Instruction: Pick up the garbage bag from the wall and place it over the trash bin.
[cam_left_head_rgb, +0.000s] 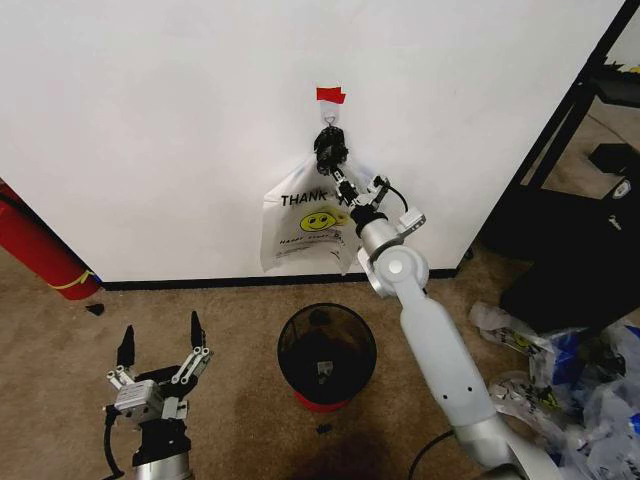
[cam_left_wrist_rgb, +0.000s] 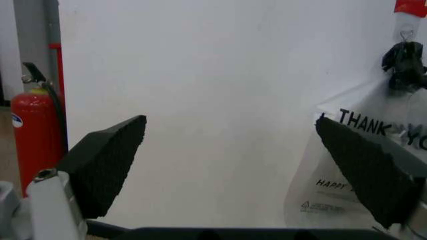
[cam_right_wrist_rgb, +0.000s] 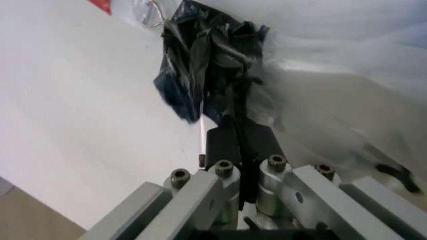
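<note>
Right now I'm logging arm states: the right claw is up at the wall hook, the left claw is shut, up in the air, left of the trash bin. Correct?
Not quite: the head view shows the left claw open, not shut. The rest holds: it is up in the air, left of the trash bin, and the right claw is up at the wall hook.

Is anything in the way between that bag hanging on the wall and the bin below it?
Nothing visible is. The right gripper is shut on the bunched top of the hanging bag at the hook. The trash bin stands open on the carpet just below. The left gripper is off to the side.
</note>
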